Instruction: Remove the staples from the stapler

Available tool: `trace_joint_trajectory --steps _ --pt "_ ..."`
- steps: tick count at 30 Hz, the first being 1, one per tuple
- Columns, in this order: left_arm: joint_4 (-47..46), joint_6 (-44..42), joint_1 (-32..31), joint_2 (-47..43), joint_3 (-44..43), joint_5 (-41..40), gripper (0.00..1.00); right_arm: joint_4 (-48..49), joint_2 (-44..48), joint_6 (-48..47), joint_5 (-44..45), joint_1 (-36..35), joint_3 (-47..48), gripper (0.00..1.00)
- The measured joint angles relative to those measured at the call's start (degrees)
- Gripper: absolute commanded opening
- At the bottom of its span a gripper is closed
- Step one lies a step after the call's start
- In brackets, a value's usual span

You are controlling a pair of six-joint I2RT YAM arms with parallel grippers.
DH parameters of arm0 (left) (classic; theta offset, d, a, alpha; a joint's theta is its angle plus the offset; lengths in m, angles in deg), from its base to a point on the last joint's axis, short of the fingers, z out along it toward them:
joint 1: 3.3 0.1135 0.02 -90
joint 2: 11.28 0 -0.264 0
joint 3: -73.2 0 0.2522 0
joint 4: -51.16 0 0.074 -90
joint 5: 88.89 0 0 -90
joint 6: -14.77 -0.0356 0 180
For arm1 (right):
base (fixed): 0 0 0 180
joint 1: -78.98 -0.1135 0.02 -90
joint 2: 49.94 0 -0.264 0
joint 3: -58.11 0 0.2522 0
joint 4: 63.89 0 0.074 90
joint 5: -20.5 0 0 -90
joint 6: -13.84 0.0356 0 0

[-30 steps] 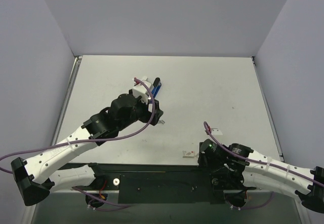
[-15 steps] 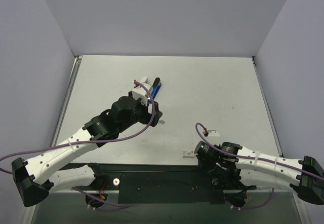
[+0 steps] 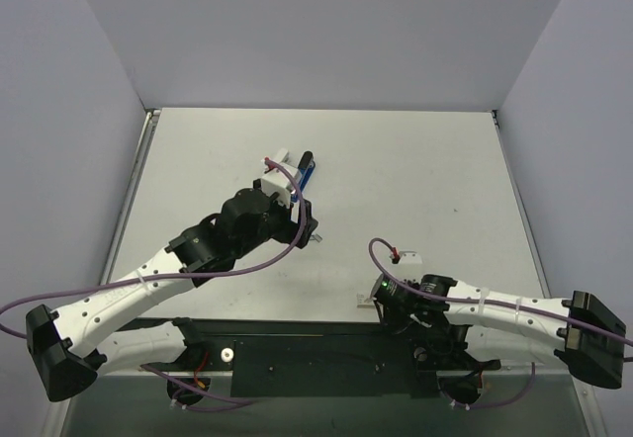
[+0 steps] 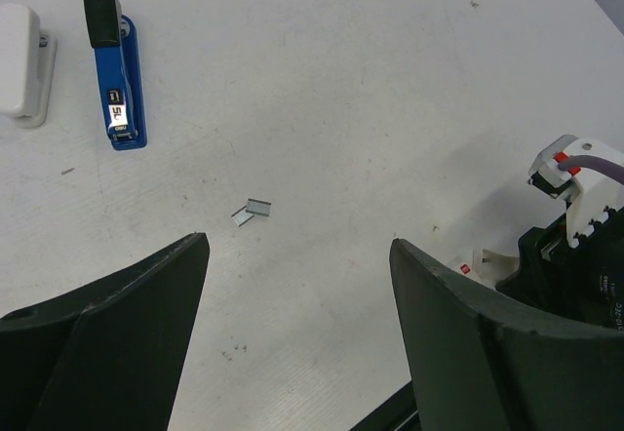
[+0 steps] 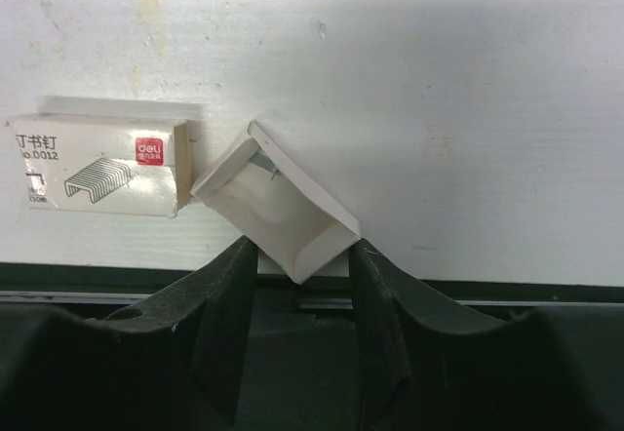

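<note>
- Top view: The blue stapler (image 3: 307,172) lies on the bench (image 3: 415,160), left of centre and toward the far side. A small clump of loose staples (image 3: 315,239) sits nearer the arms. The left arm (image 3: 148,279) reaches diagonally from its base, its wrist tipped down over the ground between stapler and staples. The right arm (image 3: 495,306) lies low along the near edge, its wrist at the printed box sleeve (image 3: 368,301).
- Left wrist view: The left fingers (image 4: 117,333) are splayed wide and hold nothing. The staples rest on the bench just ahead of them. The stapler is well beyond, up and to the left, beside a white object (image 4: 24,60) I cannot identify. This arm is probably best held high and apart, so a finger does not scatter the staples.
- Right wrist view: The right fingers (image 5: 219,294) flank the low corner of the white inner tray (image 5: 283,207). The tray sits cornerwise just beside the box sleeve, with a sliver of staples inside. I cannot tell whether the fingers pinch it or merely bracket it.
- The step looks like taking hold of that tray. The card is thin, so the fingers should press gently on its two walls rather than the corner. Keep the tray level, and draw it away from the bench's near lip.
</note>
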Motion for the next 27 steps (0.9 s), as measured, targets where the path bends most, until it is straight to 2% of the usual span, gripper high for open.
trace_joint_trajectory --steps 8,16,27 --pt "0.00 -0.17 0.00 0.98 0.00 -0.46 0.85 2.08 -1.81 -0.61 2.43 0.87 0.39 0.31" --pt "0.00 -0.22 0.00 1.31 0.00 -0.63 0.85 7.52 -3.48 -7.23 1.90 10.54 0.57 0.30" --pt "-0.04 -0.22 0.00 1.16 1.44 -0.61 0.85 15.23 -18.10 -19.50 -0.02 15.17 9.14 0.33"
